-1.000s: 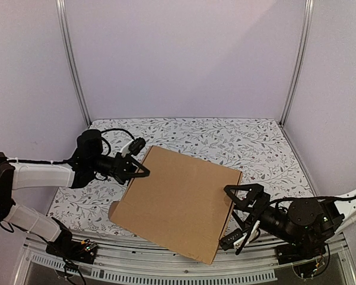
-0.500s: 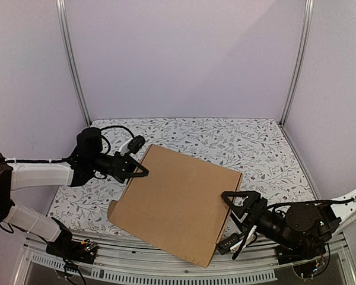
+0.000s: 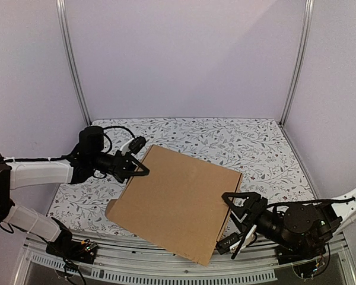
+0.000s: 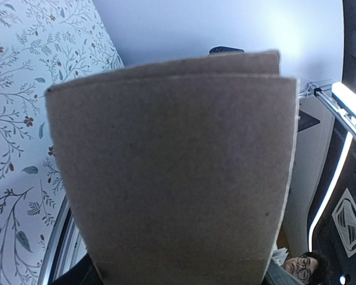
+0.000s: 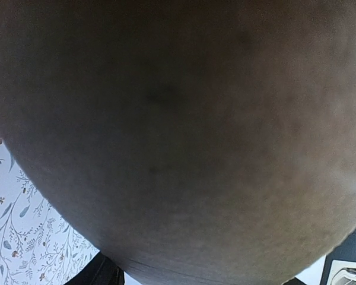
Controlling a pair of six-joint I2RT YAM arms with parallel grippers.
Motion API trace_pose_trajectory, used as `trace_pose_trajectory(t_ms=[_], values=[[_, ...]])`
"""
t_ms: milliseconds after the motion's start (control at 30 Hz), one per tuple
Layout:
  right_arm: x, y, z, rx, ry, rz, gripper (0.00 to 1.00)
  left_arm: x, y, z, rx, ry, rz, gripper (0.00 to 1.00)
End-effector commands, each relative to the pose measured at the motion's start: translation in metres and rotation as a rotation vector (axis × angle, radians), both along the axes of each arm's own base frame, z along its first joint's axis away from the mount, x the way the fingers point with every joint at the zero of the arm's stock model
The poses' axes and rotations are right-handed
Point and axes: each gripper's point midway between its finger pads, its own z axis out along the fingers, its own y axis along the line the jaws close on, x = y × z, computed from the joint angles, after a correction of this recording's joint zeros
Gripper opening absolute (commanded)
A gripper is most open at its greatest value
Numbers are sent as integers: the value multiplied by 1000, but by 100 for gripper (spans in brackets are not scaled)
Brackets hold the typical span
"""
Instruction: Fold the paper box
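Centre of the top view: paper box [image 3: 178,208], closed into a flat rectangular slab of matte brown corrugated card, turned diagonally. Held up above the tablecloth [image 3: 255,148], white with a fine leaf-and-flower print. At mid-left, left gripper [image 3: 137,167], black fingers clamped on the box's left edge; fills the left wrist view with two fuzzy card layers. At lower right, right gripper [image 3: 230,221], jaws apart against the right edge; cannot tell whether gripping.
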Motion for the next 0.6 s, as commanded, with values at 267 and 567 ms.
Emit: trace_pose_trajectory(t_ms=[267,567], values=[[10,-18,41,366,400,-165,52,39,28,-8,299,-143,278,100],[10,-16,-2,448,727,-220,52,62,76,14,497,-378,546,99]])
